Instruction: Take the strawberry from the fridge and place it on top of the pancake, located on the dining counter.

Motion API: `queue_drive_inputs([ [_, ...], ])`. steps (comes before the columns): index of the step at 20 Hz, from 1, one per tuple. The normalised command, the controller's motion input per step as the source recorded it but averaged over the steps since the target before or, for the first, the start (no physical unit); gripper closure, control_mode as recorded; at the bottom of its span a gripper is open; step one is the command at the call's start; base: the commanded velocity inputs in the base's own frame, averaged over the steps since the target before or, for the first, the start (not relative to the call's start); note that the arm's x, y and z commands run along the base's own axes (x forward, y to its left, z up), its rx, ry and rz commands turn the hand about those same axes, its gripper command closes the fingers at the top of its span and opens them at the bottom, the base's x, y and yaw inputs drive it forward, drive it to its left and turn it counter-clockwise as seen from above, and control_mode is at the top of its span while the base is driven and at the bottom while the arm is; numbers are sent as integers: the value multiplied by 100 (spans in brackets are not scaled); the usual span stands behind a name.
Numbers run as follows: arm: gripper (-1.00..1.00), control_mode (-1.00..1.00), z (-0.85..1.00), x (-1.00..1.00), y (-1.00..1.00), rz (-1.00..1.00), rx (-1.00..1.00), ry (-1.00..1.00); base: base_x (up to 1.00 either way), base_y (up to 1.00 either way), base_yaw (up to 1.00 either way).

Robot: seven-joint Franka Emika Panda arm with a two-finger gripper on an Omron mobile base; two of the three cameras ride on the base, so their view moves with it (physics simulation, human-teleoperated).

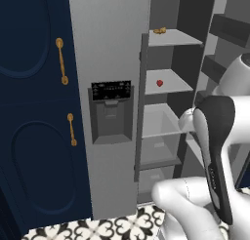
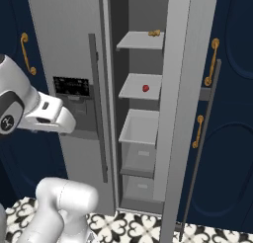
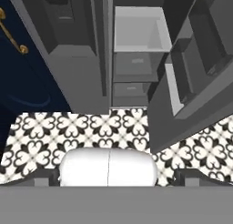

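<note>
The strawberry (image 1: pixel 159 83) sat near the middle of the second shelf (image 1: pixel 168 85) inside the open fridge (image 1: pixel 110 49), while the end effector (image 3: pixel 116 175) hung low with fingers spread wide apart, holding nothing

My arm is folded low before the fridge (image 2: pixel 74 44); the gripper (image 3: pixel 109 175) points floorward, jaws spread wide.
</note>
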Motion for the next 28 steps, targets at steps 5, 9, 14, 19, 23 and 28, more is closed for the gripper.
queue_drive_inputs([
  [5,-100,-100,-12,-21,0,0,5,0,0,0,0],
  [9,-100,100,-7,4,0,0,0,0,55,-12,0],
  [14,-100,100,0,0,0,0,0,0,68,-45,-1],
  [19,-100,100,0,0,0,0,0,0,43,-36,-6],
  [23,-100,100,0,0,0,0,0,0,71,-1,-4],
  [28,-100,100,0,0,0,0,0,0,86,-14,0],
])
